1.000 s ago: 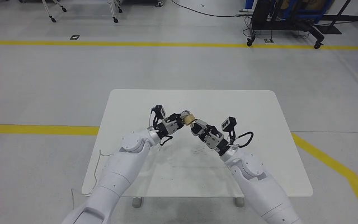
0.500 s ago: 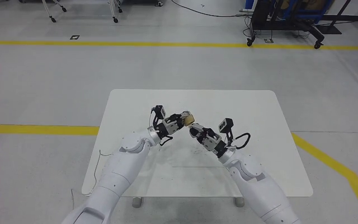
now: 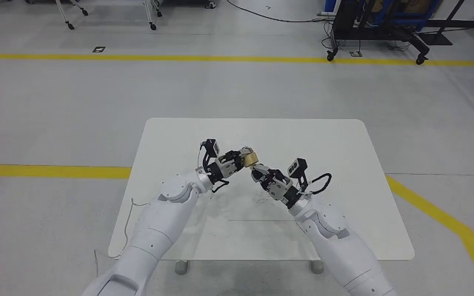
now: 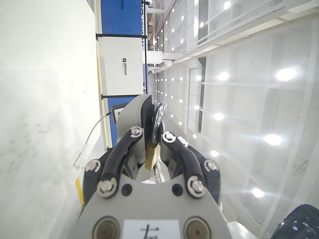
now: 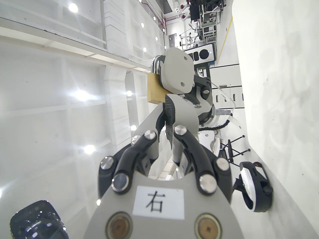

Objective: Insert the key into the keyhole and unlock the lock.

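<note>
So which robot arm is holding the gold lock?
The left gripper: its jaws are shut on the brass lock. The right gripper is close beside the lock, with its jaws not around it.

We see a glossy white left arm (image 3: 159, 222) and right arm (image 3: 337, 237). The left pincer (image 4: 153, 115) and right pincer (image 5: 164, 115) are pale grey, with black links (image 4: 119, 150), ribbed black pads (image 5: 169, 110) and silver screws (image 4: 106, 186). Each wrist plate bears a white label (image 5: 158, 201) with a black character. A black cable (image 3: 324, 180) loops beside the right wrist.
</note>
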{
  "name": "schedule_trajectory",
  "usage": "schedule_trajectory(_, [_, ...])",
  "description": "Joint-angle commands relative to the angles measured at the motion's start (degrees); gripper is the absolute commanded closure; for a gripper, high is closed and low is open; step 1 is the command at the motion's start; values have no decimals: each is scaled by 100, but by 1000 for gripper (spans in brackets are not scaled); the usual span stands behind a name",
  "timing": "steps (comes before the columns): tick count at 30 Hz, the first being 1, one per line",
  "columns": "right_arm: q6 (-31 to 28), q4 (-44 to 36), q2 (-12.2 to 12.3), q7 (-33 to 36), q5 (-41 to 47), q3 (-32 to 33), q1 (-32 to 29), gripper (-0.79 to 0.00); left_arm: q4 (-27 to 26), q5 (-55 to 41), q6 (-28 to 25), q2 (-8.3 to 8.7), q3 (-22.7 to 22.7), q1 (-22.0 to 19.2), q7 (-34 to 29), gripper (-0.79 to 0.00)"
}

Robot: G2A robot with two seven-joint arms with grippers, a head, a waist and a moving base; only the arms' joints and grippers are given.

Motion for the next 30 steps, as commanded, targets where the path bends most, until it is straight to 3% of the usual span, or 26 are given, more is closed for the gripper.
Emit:
schedule_trajectory(1, [72,40,-8,84,155,9,21,0,-3,12,-10,0,1,1,-14,0])
schedule_trajectory(13, [921,479,-105,955,2154,118,117,0,-73,167,-209,6,18,16,-65,0])
schedule_trajectory(19, [993,676,-133,1116,2303,122,211,0,-112,200,-286,13,-2,42,-39,0])
schedule_trajectory(20, [930,678,-132,1122,2217,128,219,-58,-116,212,-286,14,-4,45,-32,0])
schedule_trajectory(21, [827,660,-125,1120,2063,139,224,-252,-123,212,-291,15,-7,50,-20,0])
schedule_trajectory(24, [606,556,-107,1166,1771,188,168,-551,-137,213,-277,16,-10,59,-7,0])
schedule_trajectory(30, [4,284,-4,1143,909,568,-47,-785,-115,259,-186,9,26,41,24,0])
